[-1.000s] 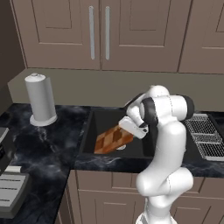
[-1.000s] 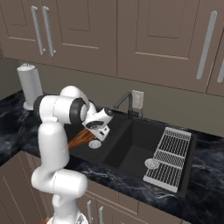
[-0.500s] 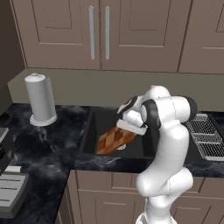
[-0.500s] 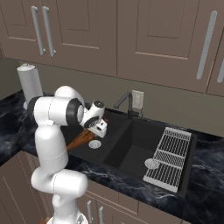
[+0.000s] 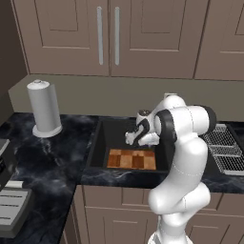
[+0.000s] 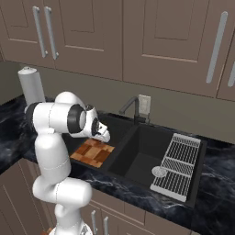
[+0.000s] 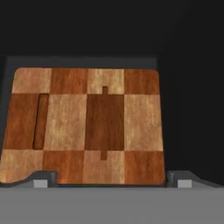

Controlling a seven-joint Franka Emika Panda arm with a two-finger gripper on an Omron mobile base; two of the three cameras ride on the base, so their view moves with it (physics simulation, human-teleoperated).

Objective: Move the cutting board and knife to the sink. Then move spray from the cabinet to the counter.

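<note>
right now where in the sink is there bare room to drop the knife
The left basin is crowded: the cutting board covers its floor, with the gripper above it. The right basin's dark floor is bare, bordered by the divider, the faucet and the drying rack.

Soft even rendered light, dim sink (image 5: 102,143), slight blur

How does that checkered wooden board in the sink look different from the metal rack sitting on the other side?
The cutting board is solid wood in light and dark brown squares; the rack is an open grid of pale metal wires. The cutting board is nearly square, the rack longer and narrower. Both lie flat at the sink.
</note>
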